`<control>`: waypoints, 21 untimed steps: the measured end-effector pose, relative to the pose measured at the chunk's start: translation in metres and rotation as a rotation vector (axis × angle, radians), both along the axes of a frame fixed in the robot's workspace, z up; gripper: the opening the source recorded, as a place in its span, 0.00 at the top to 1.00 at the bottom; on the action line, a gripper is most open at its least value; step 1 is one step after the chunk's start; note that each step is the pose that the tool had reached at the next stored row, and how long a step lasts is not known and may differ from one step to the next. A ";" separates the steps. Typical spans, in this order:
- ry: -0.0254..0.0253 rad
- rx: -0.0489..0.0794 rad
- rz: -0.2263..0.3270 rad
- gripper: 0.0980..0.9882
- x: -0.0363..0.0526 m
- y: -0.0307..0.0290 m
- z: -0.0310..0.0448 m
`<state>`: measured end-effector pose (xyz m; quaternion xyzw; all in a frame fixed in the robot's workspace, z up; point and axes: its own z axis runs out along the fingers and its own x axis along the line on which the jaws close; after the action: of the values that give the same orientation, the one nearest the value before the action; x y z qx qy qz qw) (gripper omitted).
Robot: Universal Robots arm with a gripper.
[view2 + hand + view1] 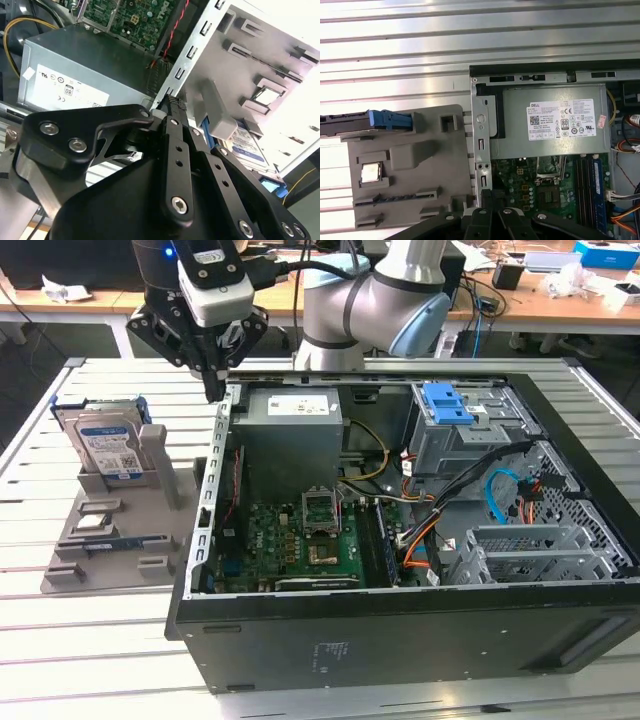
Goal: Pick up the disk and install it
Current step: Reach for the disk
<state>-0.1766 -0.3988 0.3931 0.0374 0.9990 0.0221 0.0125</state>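
The disk (108, 445) stands upright on edge in a slot of the grey fixture plate (150, 540), at the exterior view's left beside the open computer case (400, 630). Its blue-and-white label faces the front and blue bracket rails run along its sides. In the first wrist view the disk (345, 126) is seen edge-on with its blue bracket (390, 120). My gripper (213, 390) hangs shut and empty over the case's left wall, to the right of the disk and behind it. In both wrist views my gripper (172, 102) (487, 196) hovers at that wall's edge.
Inside the case are a grey power supply (293, 420), the motherboard (300, 540), a grey drive cage with a blue latch (450, 402) and orange and blue cables (500, 490). The fixture plate has a grey post (160, 465). Slatted metal table (90, 640) all around.
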 end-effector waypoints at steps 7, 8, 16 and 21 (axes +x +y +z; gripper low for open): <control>0.0001 0.000 0.000 1.00 -0.0142 0.0000 0.0000; 0.0000 0.000 0.000 1.00 -0.0158 0.0000 0.0000; 0.0000 0.000 0.000 1.00 -0.0340 0.0000 0.0000; 0.0000 0.000 0.000 1.00 -0.0401 0.0000 -0.0001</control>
<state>-0.2167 -0.3989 0.3931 0.0374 0.9990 0.0221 0.0125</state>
